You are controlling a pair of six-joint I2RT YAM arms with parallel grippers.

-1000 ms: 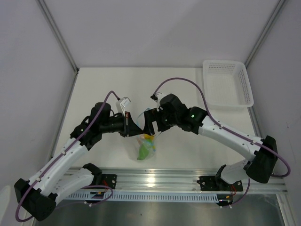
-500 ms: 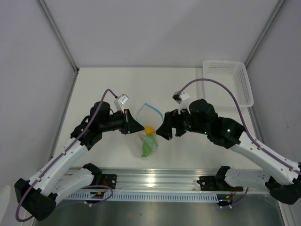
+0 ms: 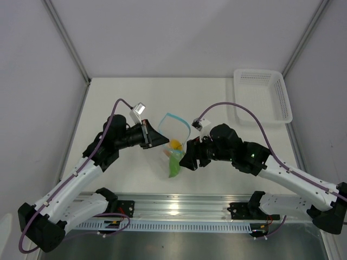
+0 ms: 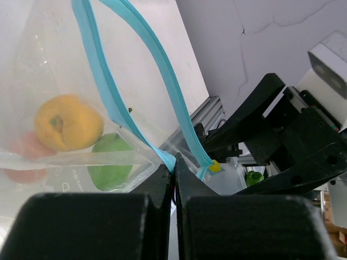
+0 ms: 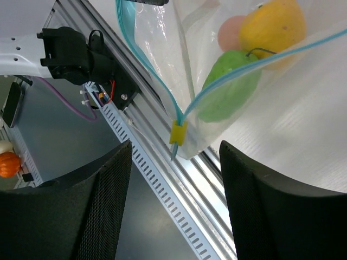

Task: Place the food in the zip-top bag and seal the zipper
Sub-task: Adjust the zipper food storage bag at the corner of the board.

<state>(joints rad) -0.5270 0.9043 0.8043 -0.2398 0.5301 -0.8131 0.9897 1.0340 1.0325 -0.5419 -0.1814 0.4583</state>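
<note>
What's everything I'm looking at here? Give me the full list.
zip-top bag: one, clear, held up near the table's middle
zipper: one, teal-blue, along the bag's mouth, unsealed
slider: one, yellow, at the zipper's end
orange-yellow piece: one, round, inside the bag
green piece: one, inside the bag
pinkish piece: one, inside the bag
basket: one, white, far right corner
table: one, white
left gripper: black, shut on one side of the bag's mouth
right gripper: black, open, either side of the slider
</note>
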